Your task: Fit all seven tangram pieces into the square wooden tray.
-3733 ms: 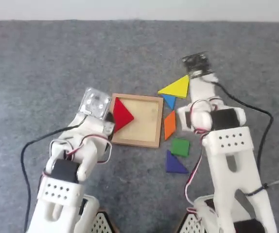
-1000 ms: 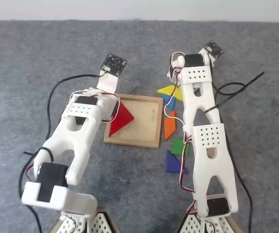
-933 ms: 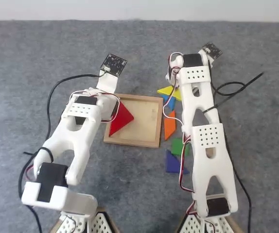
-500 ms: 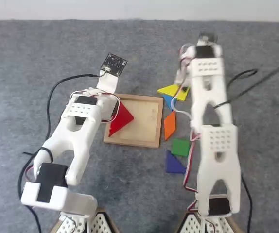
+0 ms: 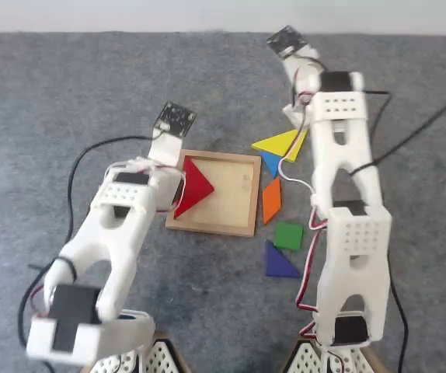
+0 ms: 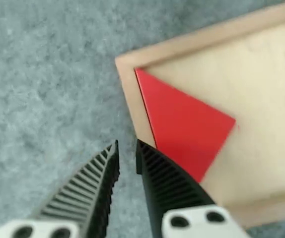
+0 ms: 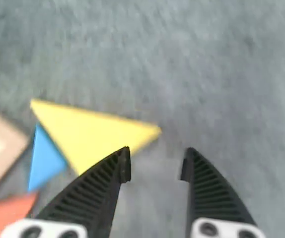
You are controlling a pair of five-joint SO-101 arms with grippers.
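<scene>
The tray (image 5: 211,225) lay on the worktop (image 5: 67,93), one big triangle (image 5: 194,186) inside against its left wall. Right of the tray, from far to near: another triangle (image 5: 279,144), a small triangle (image 5: 270,162) touching it, a parallelogram (image 5: 271,200), a square (image 5: 288,235) and a nearest triangle (image 5: 279,262).

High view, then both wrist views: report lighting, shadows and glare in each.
High view: even light, only faint shadows on the grey carpet, no glare on the wooden tray. Left wrist view: red triangle evenly lit, no hot spot. Right wrist view: yellow triangle bright, not washed out; no hard shadow under the right gripper.
</scene>
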